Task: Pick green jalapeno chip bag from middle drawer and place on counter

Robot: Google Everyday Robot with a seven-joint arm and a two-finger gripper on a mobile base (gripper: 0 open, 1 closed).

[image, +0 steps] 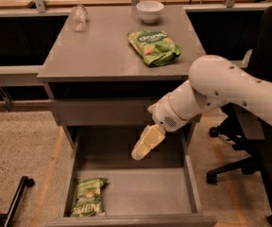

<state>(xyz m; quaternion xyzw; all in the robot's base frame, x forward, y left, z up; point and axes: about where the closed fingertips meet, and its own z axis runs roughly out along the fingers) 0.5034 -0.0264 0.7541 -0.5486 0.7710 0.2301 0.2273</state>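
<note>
The green jalapeno chip bag (89, 197), olive green with white lettering at its near end, lies flat in the front left corner of the open middle drawer (145, 193). My gripper (138, 152) hangs from the white arm above the drawer's back middle, pointing down and to the left. It is well apart from the bag, to the bag's right and further back. It holds nothing that I can see. The grey counter (98, 51) is the cabinet top above the drawer.
A brighter green chip bag (154, 46) lies on the counter's right half. A white bowl (150, 11) and a clear crumpled bottle (80, 17) stand at its back. A black office chair (263, 141) is at the right, and a black bar (13, 202) lies on the floor at the left.
</note>
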